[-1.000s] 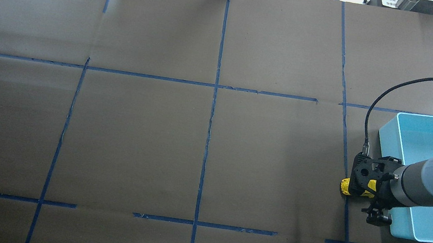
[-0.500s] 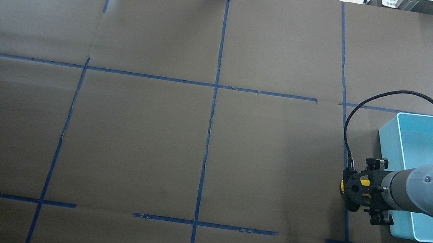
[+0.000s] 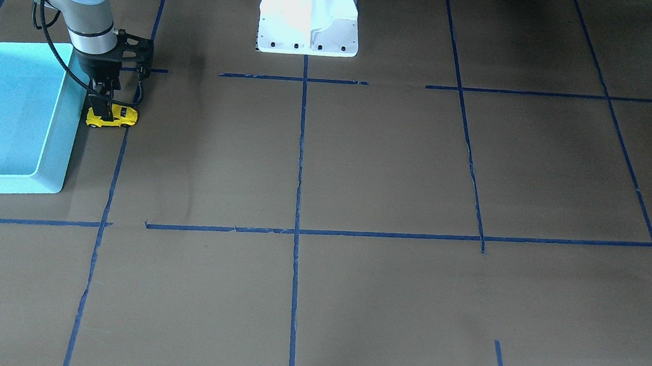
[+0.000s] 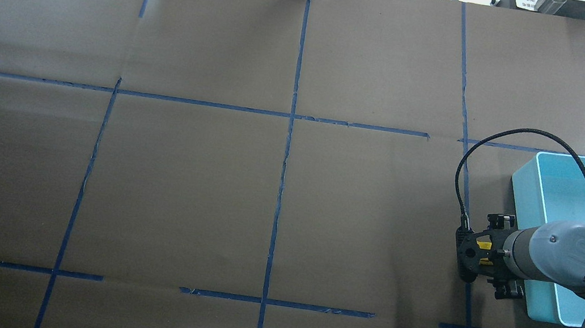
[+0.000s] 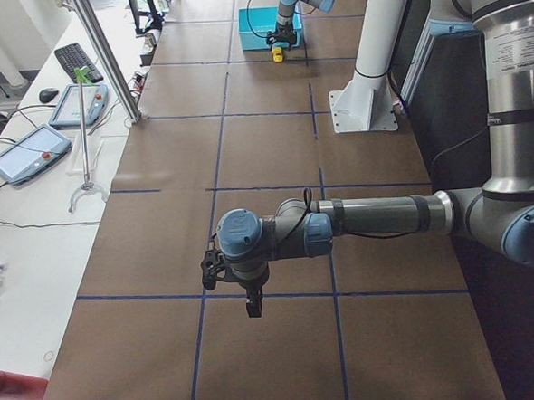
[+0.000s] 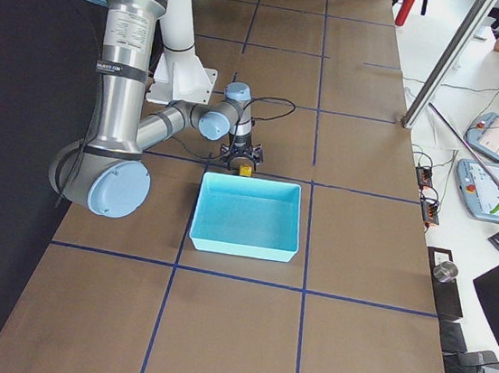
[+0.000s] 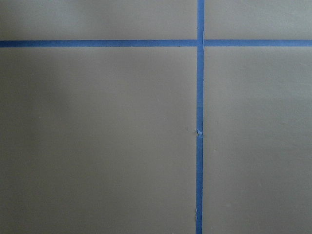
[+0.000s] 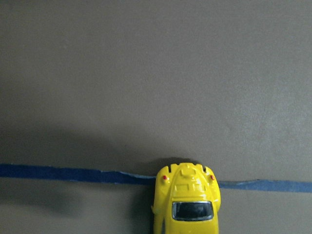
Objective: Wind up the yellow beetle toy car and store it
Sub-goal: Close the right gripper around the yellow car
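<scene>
Glossy yellow toy car (image 8: 187,187) on matt brown paper table cover (image 8: 146,73); smooth turquoise plastic bin (image 6: 244,243); matt blue tape (image 7: 200,146)

I work over a broad table (image 4: 180,188) wrapped in matt brown kraft paper, marked into large squares by strips of blue tape (image 4: 281,185). Across from me runs a long white bench (image 5: 24,296) carrying a black keyboard (image 5: 75,59) and loose cables. A slim silver metal post (image 5: 104,56) rises where bench meets table. The light is soft and even, with only faint shadows on the paper.
</scene>
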`<action>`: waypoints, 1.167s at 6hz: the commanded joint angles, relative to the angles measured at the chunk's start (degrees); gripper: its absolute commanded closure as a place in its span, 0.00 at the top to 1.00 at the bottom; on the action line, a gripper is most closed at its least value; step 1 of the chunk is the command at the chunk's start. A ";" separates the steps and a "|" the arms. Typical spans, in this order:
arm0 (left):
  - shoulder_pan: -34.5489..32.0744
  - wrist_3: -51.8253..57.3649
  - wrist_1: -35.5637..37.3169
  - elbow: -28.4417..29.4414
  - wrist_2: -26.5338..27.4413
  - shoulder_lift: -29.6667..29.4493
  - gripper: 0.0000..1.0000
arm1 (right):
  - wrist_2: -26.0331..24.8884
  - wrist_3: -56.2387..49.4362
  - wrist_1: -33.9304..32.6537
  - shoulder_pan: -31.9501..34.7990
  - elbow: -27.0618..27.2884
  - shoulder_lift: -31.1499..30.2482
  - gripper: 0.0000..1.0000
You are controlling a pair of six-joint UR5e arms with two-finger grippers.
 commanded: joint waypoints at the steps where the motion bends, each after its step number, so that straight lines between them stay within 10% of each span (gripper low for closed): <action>1: -0.03 0.00 -0.01 -0.16 0.06 0.04 1.00 | -0.01 -0.06 0.15 0.00 -0.87 0.12 1.00; 3: -0.03 0.00 -0.09 -0.16 0.06 0.13 1.00 | -0.10 0.03 0.07 0.08 -1.05 0.64 1.00; 7: -0.03 0.00 -0.09 -0.07 0.06 0.13 1.00 | -1.67 0.03 0.07 0.35 -1.32 0.56 0.38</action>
